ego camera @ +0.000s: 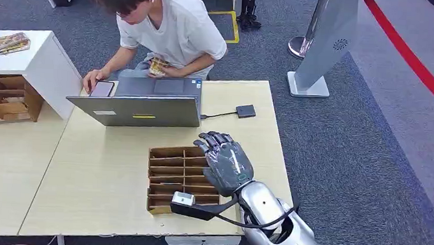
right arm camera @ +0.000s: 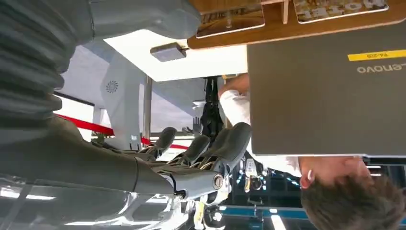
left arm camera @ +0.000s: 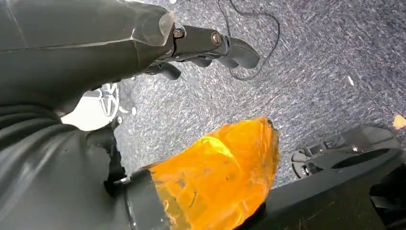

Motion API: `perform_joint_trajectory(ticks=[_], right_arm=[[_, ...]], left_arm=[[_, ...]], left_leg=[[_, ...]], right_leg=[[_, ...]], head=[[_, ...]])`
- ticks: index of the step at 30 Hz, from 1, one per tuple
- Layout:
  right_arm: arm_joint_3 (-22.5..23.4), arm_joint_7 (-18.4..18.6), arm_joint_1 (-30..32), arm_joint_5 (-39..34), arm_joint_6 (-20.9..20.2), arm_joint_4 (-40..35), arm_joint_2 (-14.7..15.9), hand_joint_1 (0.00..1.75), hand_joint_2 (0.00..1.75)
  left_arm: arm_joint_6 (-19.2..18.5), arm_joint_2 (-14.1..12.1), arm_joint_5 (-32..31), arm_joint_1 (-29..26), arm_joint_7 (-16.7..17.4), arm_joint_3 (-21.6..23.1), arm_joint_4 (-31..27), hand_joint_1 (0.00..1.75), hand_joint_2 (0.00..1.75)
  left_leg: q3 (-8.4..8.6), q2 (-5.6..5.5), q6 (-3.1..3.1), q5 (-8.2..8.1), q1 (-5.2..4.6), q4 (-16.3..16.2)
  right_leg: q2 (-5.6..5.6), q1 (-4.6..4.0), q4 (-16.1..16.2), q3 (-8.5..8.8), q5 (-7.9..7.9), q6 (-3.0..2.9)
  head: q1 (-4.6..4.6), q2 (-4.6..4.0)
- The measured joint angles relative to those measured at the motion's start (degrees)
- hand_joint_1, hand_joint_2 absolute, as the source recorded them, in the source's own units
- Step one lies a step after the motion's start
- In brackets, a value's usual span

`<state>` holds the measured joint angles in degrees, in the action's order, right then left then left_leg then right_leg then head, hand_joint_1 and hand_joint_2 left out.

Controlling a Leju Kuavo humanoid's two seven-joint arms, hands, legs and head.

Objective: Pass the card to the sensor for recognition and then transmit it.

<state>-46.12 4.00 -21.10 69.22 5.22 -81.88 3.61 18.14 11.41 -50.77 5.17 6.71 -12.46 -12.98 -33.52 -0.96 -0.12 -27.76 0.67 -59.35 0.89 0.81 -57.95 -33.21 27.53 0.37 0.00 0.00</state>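
I see the right hand (ego camera: pixel 228 167) over the brown slotted cardboard tray (ego camera: pixel 174 176) on the pale wooden surface (ego camera: pixel 105 173) — fingers (ego camera: pixel 217 138) released, grasping nothing. Left hand (left arm camera: pixel 143 38) over carpet — fingers open, grasping nothing.

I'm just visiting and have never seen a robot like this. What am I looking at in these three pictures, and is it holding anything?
It is a humanoid robot with two silver arms. The big picture is taken from its head, looking down at a pale wooden table. Its right robot hand hovers, fingers spread and holding nothing, over a brown slotted cardboard card tray. Beyond stand a grey open laptop and a small dark square sensor box on a cable; a person in a white shirt sits behind. The other two pictures come from cameras at each wrist, so they look tilted. The left robot hand hangs over grey carpet; it holds nothing.
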Motion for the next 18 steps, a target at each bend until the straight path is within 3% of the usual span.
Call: perform_joint_trajectory(ticks=[10,14,18], right_arm=[[-0.1,0.0,-1.1,-0.9,-1.1,3.3,-1.1,0.40,1.75],[-0.1,0.0,-1.7,-1.3,-1.6,5.2,-2.1,0.61,1.75],[-0.1,0.1,-2.3,-2.0,-1.9,7.8,-3.0,0.52,1.75]], left_arm=[[-0.7,0.0,-1.2,0.2,0.3,0.4,0.0,0.00,0.00],[-0.9,0.1,-1.8,0.3,0.4,0.5,0.0,0.00,0.00],[-1.0,0.1,-2.2,0.4,0.6,0.9,0.0,0.00,0.00]], left_leg=[[0.00,0.00,0.00,0.00,0.00,0.0],[0.00,0.00,0.00,0.00,0.00,0.0],[0.00,0.00,0.00,0.00,0.00,0.0]], right_leg=[[0.00,0.00,0.0,0.00,0.00,0.00],[0.00,0.00,0.0,0.00,0.00,0.00],[0.00,0.00,0.0,0.00,0.00,0.00]], head=[[0.02,0.00],[0.00,0.00],[0.00,0.00]])
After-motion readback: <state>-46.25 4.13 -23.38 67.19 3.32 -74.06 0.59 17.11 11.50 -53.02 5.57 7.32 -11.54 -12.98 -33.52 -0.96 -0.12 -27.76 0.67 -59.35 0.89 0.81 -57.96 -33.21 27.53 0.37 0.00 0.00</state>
